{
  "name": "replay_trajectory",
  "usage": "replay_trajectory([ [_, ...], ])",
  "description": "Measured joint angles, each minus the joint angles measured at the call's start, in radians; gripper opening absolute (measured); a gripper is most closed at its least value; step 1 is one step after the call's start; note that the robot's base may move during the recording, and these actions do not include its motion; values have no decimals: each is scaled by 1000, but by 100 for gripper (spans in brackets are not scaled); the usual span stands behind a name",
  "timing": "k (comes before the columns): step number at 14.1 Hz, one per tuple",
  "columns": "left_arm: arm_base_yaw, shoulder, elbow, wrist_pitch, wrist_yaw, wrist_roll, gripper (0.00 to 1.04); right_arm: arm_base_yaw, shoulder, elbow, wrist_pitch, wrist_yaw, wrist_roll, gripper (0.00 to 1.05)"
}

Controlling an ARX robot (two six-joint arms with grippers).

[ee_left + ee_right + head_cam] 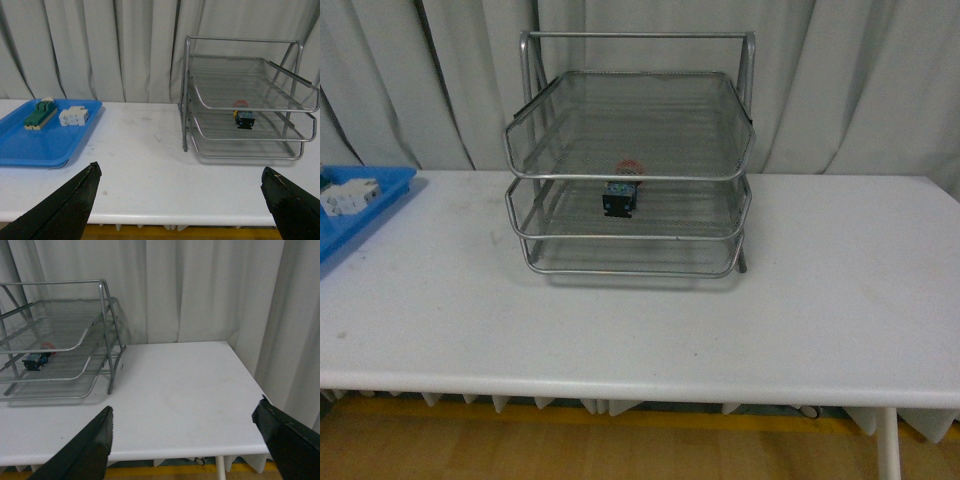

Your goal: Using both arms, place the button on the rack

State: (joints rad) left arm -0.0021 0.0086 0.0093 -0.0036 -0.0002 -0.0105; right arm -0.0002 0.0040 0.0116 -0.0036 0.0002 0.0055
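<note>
The silver wire-mesh rack stands at the back middle of the white table. The button, red cap on a dark boxy body, lies on its middle tier. It also shows in the left wrist view as the button inside the rack, and in the right wrist view as the button in the rack. My left gripper is open over the table's near edge, well short of the rack. My right gripper is open too, over bare table beside the rack. Neither arm shows in the front view.
A flat blue tray sits at the table's left end, holding a green-and-cream block and a white block. The same tray shows at the front view's left edge. White curtains hang behind the table.
</note>
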Motion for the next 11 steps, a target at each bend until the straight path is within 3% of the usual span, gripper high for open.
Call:
replay_trajectory([
  [2, 0, 0, 0, 0, 0, 0, 98, 0, 0, 0, 0, 0, 0, 100],
  [11, 0, 0, 0, 0, 0, 0, 98, 0, 0, 0, 0, 0, 0, 98],
])
